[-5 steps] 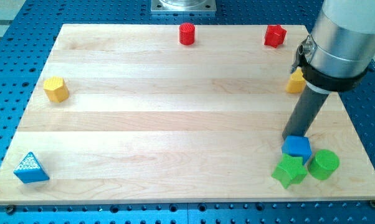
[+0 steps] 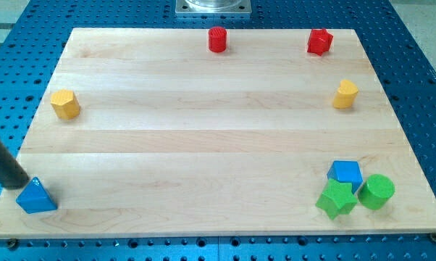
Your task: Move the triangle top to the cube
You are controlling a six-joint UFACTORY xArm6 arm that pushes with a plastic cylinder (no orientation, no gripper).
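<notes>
Rod end first: we have no claw on this arm, so no wide, narrow or holding state can be told. We end in a straight dark rod that enters from the view's left edge and slants down to our tip (image 2: pixel 21 186). That tip sits at the upper left of the blue triangle (image 2: pixel 36 196), touching it or just beside it; we cannot tell which.

The triangle lies in the bottom left corner of the wooden table (image 2: pixel 203 145), close to its near edge. The blue cube (image 2: pixel 345 172) is well apart from it, far over at the view's bottom right. Just below the cube sits a green star-shaped block (image 2: pixel 337 199), touching or nearly touching it, and a green cylinder (image 2: pixel 377 191) stands just beside the cube on the right, near the star as well. These three form a tight cluster.

Along the view's top edge we see a red cylinder (image 2: pixel 217 39) near the middle and a red star-shaped block (image 2: pixel 319 41) further right. A yellow block (image 2: pixel 64 104), roughly hexagonal, rests near the left edge, above the triangle and well apart from it. Another yellow block (image 2: pixel 345 94) stands near the right edge, its exact shape hard to make out. The table rests on a blue perforated base (image 2: pixel 421 87).
</notes>
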